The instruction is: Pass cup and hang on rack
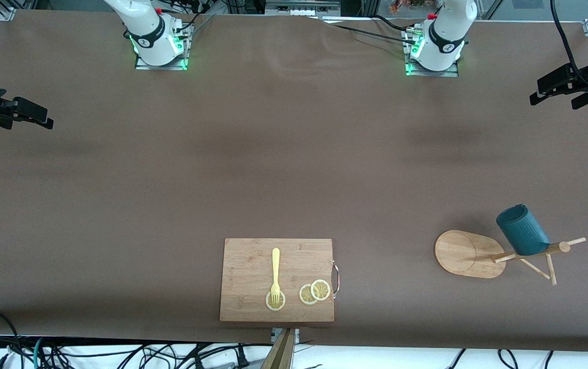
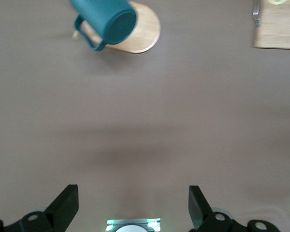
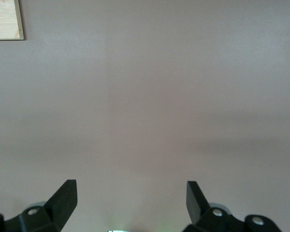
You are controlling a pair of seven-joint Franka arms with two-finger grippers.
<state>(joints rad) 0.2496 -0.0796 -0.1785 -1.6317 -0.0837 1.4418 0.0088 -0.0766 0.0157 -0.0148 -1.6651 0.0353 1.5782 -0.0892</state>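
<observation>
The dark teal ribbed cup (image 1: 522, 230) hangs tilted on a peg of the bamboo rack (image 1: 465, 253), which stands near the left arm's end of the table. In the left wrist view, the cup (image 2: 104, 19) shows with its handle beside the rack's oval base (image 2: 142, 34). My left gripper (image 1: 553, 102) is open and empty, up at the table's edge at its own end, well apart from the rack; its jaws (image 2: 134, 203) stand wide. My right gripper (image 1: 22, 119) is open and empty at its own end (image 3: 131, 198).
A rectangular wooden cutting board (image 1: 248, 266) lies near the front camera's edge, mid-table, with a yellow fork (image 1: 275, 269) and lemon slices (image 1: 314, 292) on it. Its corner shows in the left wrist view (image 2: 278, 29) and the right wrist view (image 3: 5, 19).
</observation>
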